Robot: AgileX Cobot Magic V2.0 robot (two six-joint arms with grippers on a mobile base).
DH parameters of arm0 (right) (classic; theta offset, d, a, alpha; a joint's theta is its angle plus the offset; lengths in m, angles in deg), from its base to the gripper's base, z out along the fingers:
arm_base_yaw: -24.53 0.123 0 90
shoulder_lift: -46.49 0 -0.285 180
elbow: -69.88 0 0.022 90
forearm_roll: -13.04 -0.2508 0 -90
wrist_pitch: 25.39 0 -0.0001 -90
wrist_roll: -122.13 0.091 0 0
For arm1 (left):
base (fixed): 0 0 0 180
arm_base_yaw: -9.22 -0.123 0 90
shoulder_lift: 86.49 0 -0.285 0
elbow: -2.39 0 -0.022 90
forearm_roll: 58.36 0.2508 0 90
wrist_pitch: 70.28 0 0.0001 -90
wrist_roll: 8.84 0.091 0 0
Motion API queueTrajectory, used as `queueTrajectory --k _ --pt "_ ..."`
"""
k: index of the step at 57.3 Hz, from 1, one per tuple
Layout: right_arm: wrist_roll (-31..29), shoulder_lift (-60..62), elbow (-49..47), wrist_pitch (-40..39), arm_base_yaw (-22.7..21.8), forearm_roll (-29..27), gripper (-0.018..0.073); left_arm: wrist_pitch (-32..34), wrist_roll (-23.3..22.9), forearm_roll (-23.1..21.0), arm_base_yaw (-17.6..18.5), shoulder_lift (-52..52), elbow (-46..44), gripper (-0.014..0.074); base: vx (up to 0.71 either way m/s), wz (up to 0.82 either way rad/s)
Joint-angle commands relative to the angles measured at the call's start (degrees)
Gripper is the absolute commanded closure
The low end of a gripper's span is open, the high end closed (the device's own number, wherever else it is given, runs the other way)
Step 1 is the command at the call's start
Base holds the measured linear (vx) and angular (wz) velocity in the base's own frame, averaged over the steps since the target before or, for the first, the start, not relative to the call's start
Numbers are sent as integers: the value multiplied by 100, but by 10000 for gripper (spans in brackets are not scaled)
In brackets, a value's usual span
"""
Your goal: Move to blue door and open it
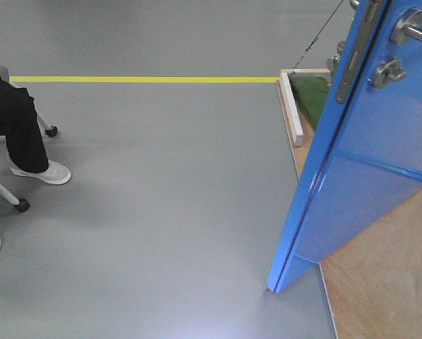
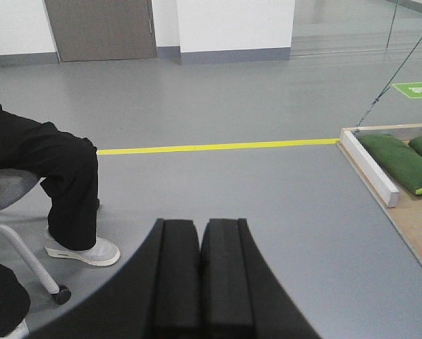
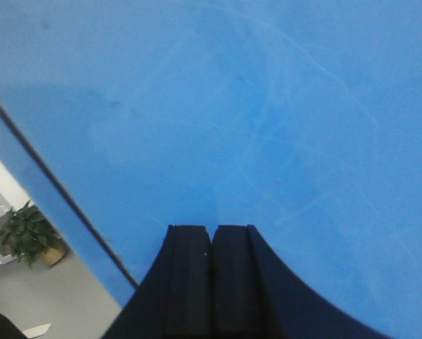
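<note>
The blue door stands on the right of the front view, swung at an angle over the grey floor, its dark edge strip facing left. Its silver lever handle and round thumb-turn lock show at the top right. The glossy panel of the blue door fills the right wrist view, and my right gripper is shut and empty with its tips close to the panel. In the left wrist view my left gripper is shut on nothing and points over bare floor, away from the door.
A seated person in black trousers and white shoes sits on a wheeled chair at the left. A yellow floor line runs across. The door's plywood base carries a white brace and green sandbags. A potted plant stands beyond the door's edge.
</note>
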Motion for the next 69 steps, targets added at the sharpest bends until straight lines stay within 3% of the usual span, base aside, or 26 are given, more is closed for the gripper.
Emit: queueTrajectory --k 1,7,15,22,35,69 --pt "-36 95 -144 -470 -9 -293 547 487 -39 -16 36 -65 -149 524 0 0" --pt "-36 -35 -144 -470 -9 -513 547 487 -39 -16 36 -65 -149 524 0 0" --pt "-36 -232 -144 -475 -9 -1332 547 487 -39 -16 36 -65 -149 524 0 0" --pt "-36 -298 -144 -528 -9 -1702 547 487 -39 -16 36 -65 -149 524 0 0" --pt "-36 -326 -144 -911 -20 -1706 547 487 -39 -16 36 -65 -149 524 0 0" --pt "-36 -331 -144 -903 -31 -1701 547 487 -39 -16 36 -65 -149 524 0 0"
